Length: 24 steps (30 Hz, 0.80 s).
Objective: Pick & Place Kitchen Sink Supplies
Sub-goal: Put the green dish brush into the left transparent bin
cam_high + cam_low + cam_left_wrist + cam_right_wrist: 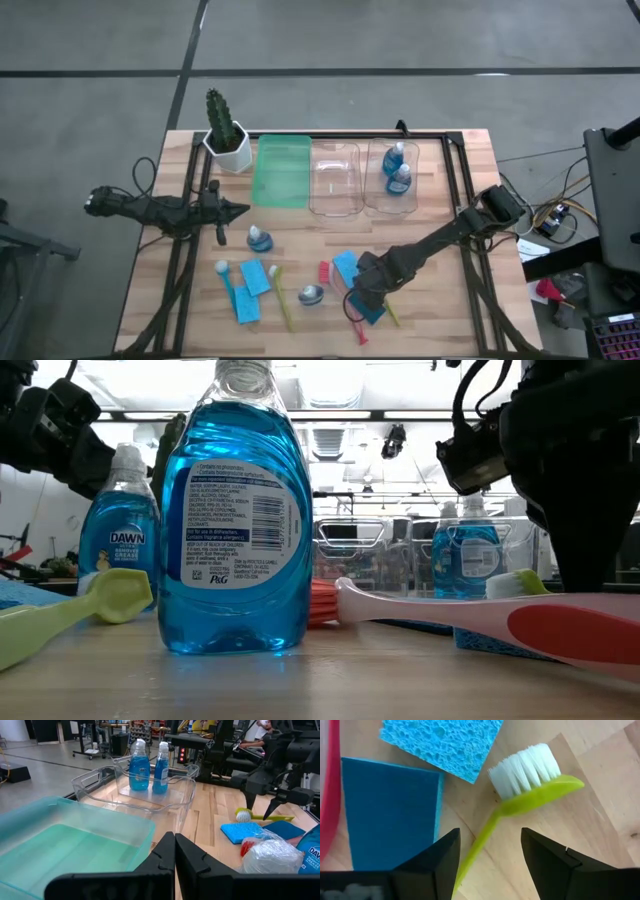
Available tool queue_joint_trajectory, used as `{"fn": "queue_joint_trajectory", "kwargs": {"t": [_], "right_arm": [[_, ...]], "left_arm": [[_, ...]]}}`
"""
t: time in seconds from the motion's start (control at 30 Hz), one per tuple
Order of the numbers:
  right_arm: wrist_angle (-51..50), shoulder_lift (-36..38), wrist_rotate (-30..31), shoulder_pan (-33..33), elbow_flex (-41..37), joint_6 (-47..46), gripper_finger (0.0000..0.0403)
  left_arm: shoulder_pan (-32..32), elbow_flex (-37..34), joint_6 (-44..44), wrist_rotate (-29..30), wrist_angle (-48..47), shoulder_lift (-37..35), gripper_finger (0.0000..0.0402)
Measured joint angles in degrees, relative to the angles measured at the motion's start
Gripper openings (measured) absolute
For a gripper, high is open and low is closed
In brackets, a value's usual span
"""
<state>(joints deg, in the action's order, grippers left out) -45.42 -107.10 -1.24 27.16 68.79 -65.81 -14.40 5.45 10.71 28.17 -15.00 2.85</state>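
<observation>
The right gripper [490, 865] hangs low over the table with its two dark fingers spread apart, and nothing is between them except the thin handle of a yellow-green brush [530, 795]. In the right wrist view the handle runs up from the gap between the fingers, a little slanted, and ends in the head with white bristles beyond the fingertips. So the long axis of the brush goes roughly across the direction in which the gripper looks, and the fingers stand on both sides of the handle, across it. I judge that this is the relation which matters for the next move: a short descent and a closing should take the handle across its narrow side.

Just beside the handle lies a dark teal sponge [390, 815], and beyond it a lighter blue sponge [445, 742] almost touches the bristles. A finger could catch the edge of the teal sponge.

In the high view the right gripper [368, 290] is at the near right part of the table, among these things, well apart from the clear bin [392, 205] that holds two bottles.

The left gripper [235, 210] waits pressed together near the green bin [281, 172], much farther from this brush.
</observation>
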Motion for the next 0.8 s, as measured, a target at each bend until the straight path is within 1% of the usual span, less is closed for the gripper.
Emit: {"fn": "queue_joint_trajectory", "kwargs": {"t": [0.4,0.8], "right_arm": [[1.46,0.01,-0.26,0.00,-1.49,-0.21,0.0157],[1.46,0.01,-0.26,-0.02,-1.61,-0.03,0.0079]], "left_arm": [[-0.01,0.00,0.00,0.01,0.00,0.00,0.0005],[-0.01,-0.01,-0.01,0.00,0.00,0.00,0.0005]]}}
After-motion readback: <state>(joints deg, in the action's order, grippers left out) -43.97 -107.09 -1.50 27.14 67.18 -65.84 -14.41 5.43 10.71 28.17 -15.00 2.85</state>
